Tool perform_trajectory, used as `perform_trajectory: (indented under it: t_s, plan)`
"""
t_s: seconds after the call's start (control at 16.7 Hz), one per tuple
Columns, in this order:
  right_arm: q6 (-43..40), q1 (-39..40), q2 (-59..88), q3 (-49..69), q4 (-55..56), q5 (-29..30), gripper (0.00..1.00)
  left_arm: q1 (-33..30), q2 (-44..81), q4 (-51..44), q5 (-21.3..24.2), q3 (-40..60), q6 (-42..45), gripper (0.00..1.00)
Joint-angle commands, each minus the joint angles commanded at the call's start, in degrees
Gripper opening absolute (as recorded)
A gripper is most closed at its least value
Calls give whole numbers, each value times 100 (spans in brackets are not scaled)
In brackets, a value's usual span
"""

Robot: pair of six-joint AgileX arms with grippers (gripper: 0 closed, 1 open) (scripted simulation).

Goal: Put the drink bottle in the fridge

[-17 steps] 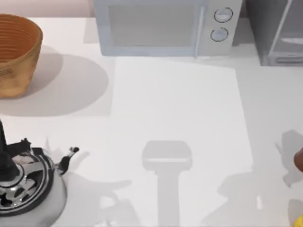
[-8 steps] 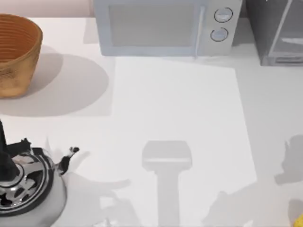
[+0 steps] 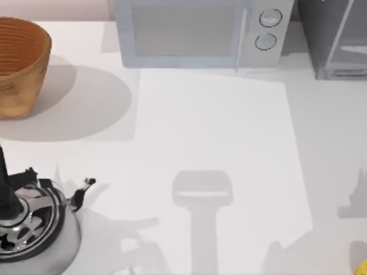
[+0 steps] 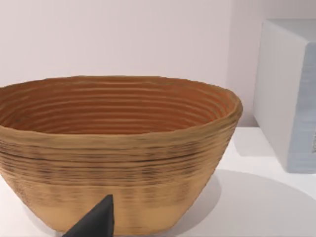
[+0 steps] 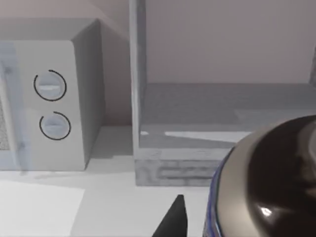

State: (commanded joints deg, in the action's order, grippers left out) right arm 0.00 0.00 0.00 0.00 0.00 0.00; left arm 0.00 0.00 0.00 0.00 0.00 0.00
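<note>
The drink bottle (image 5: 276,182) looms close in the right wrist view, dark reddish-brown with a grey-blue band at its edge. My right gripper (image 5: 217,222) is shut on it, and one dark fingertip (image 5: 173,222) shows beside the bottle. Beyond the bottle stands the fridge (image 5: 222,128), dark grey, its front open onto a grey shelf, with a pale upright edge on its microwave side. In the top view the fridge (image 3: 335,40) is at the back right corner. My left gripper shows as one dark fingertip (image 4: 98,222) in front of the basket.
A pale microwave (image 3: 195,34) with two round knobs stands at the back centre, just left of the fridge. A woven basket (image 3: 20,63) sits at the back left. A shiny kettle (image 3: 28,223) is at the front left, and something yellow (image 3: 361,268) at the front right corner.
The reddish-brown bottle edge seen at the top view's right edge a second ago has left that view. The arm's shadow at the right has slid further right.
</note>
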Motion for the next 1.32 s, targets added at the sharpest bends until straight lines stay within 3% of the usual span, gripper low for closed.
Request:
perform_trajectory:
  t_s: [0.36,0.6,0.84,1.32]
  plan:
    - [4,-28,80,34,41,-23,1,0,0,0,0,0,0,100]
    - [30,-171,905,432,507,-131,1,0,0,0,0,0,0,100]
    - [90,-408,2687,1210,1411,-351,1,0,0,0,0,0,0,100]
    - [206,-928,7573,3261,3770,-956,1,0,0,0,0,0,0,100]
